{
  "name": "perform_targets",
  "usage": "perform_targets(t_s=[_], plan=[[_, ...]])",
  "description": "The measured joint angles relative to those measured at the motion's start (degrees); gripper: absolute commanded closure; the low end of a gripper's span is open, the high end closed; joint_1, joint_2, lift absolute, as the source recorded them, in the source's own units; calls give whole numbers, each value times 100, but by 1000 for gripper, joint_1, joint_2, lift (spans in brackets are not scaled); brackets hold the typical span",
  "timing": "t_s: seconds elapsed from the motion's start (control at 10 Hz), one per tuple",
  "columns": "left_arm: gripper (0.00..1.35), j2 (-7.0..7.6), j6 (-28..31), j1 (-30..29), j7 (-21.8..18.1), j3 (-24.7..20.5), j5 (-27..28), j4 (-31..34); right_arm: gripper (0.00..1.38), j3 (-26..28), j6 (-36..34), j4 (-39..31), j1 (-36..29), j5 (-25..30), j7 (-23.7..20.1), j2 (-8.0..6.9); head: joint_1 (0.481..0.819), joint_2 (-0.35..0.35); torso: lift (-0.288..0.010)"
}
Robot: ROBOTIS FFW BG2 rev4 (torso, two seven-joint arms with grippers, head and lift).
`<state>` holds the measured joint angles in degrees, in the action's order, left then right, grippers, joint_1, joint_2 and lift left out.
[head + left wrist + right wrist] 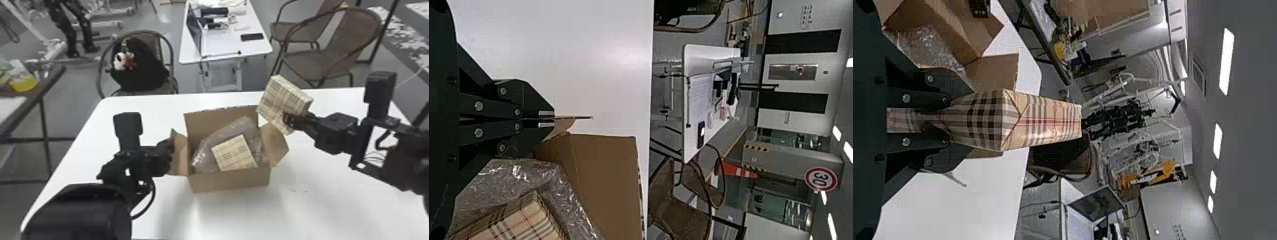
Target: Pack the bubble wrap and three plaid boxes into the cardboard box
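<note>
The open cardboard box (230, 182) stands on the white table with bubble wrap (204, 153) inside and one plaid box (234, 153) lying tilted on the wrap. My right gripper (289, 121) holds another plaid box (284, 99) in the air above the cardboard box's right flap. In the right wrist view, the right gripper (948, 120) has its fingers closed on that plaid box (1038, 120). At the box's left flap is my left gripper (170, 151); the left wrist view shows the left gripper (554, 118) pinching the flap (574, 118).
The white table (319, 204) extends around the box. Behind it stand a chair with a black bag (140, 70), a small desk (223, 44) with a laptop, and wicker chairs (335, 48) at the right.
</note>
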<state>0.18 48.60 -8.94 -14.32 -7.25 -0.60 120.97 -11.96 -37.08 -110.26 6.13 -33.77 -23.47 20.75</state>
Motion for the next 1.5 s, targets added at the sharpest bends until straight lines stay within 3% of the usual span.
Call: perform_targets(t_s=[0.2,0.5,0.6,0.7,0.8,1.1,1.3,1.5], plan=[[1214,0,9,23,0,25,14,-18,1092,-626,-211,855,617,-1020,-101,-8,695,234,-92],[1214,0,9,62,0,76,27,-54,1079,-1488,-404,2676,1338,-2431,-145,-463,695,298,-92],[1214,0,9,77,0,98,32,-70,754,-1677,-427,3159,1499,-2964,-157,-594,695,316,-92],[1214,0,9,81,0,106,33,-80,245,-1717,-440,3299,1568,-3138,-152,-667,695,324,-92],[1214,0,9,73,0,98,31,-82,10,-1637,-495,3188,1582,-3119,-141,-686,695,325,-92],[1214,0,4,60,0,81,19,-78,262,-692,-918,2168,1150,-3345,335,-680,695,294,-92],[1214,0,0,59,0,81,12,-74,288,356,-1386,1125,768,-3091,550,-634,695,247,-92],[1214,0,-8,40,-7,68,8,-73,288,1101,-1454,124,78,-2649,935,-345,695,167,-92]])
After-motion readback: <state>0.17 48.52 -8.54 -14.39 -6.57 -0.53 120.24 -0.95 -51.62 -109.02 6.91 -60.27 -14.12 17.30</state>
